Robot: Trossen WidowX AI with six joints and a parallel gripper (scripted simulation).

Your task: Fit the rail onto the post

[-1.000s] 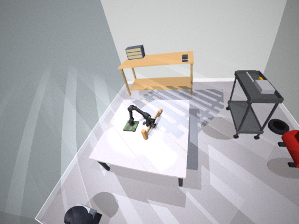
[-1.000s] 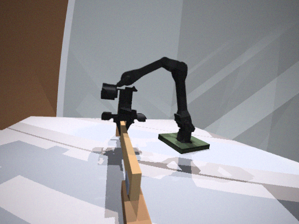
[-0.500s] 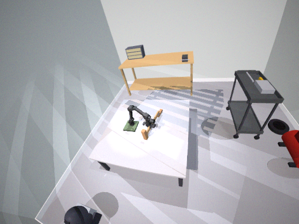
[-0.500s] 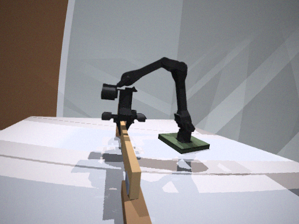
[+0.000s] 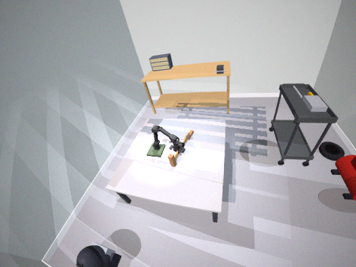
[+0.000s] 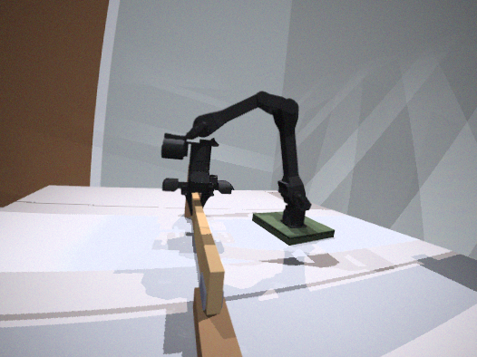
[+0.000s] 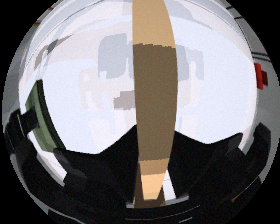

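From above, the arm reaches out from its green base plate [image 5: 156, 150] across the white bench [image 5: 189, 188], and its hand [image 5: 178, 146] sits over the wooden rail [image 5: 185, 139] partway along it. The rail runs from a pale block at the far end down toward the short post [image 5: 172, 159] at the near end, but at this size I cannot tell whether rail and post touch.

From the side view, looking down the rail's length, the rail [image 6: 206, 246] sits in the bracket [image 6: 208, 298] on the footboard block [image 6: 215, 332] in the foreground and runs away to the hand [image 6: 198, 195], which is closed on it from above. A bit of the post [image 6: 187, 208] shows just behind; the pegs are hidden.

The wrist camera looks straight along the rail [image 7: 151, 97], clamped between the dark fingers.

My judgement: the rail is gripped and the far end seated, while mating onto the pegs, levelling and releasing are not shown as done.
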